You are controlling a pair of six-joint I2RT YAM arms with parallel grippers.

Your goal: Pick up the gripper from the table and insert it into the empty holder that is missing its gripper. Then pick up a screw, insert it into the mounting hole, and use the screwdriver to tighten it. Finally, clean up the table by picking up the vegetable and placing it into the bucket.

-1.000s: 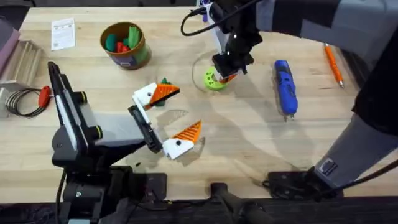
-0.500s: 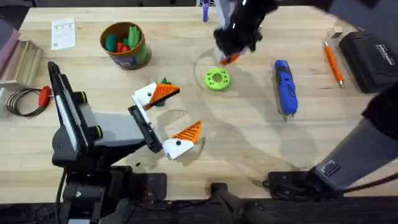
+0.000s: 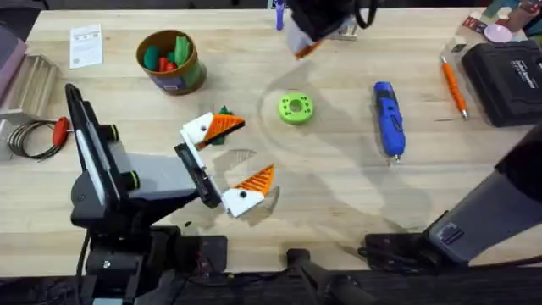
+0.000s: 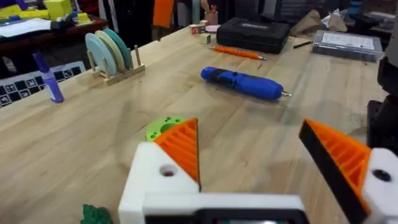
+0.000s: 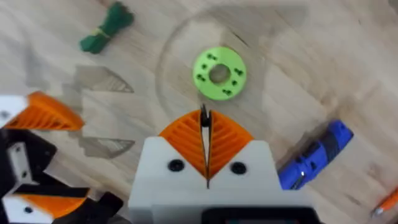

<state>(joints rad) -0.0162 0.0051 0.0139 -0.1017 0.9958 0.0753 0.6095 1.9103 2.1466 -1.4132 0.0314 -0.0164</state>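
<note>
The right gripper (image 5: 206, 140) is hanging high over the far middle of the table, its two orange pads pressed together tip to tip, and something thin and dark is sticking out between the tips, too small to identify. Straight below it the lime-green disc (image 3: 295, 108) is lying flat on the wood. The screwdriver (image 3: 389, 118) is lying to the right of the disc, its metal tip pointing toward the near edge. The left gripper (image 3: 235, 161) is held still well above the table at the near left, its fingers spread wide apart with nothing between them; both of its white holders (image 4: 155, 177) are carrying orange ribbed pads. The vegetable (image 5: 107, 28) is lying on the table just beside the farther of those two fingers. The bucket (image 3: 170, 61) is standing at the far left with green and red pieces inside.
</note>
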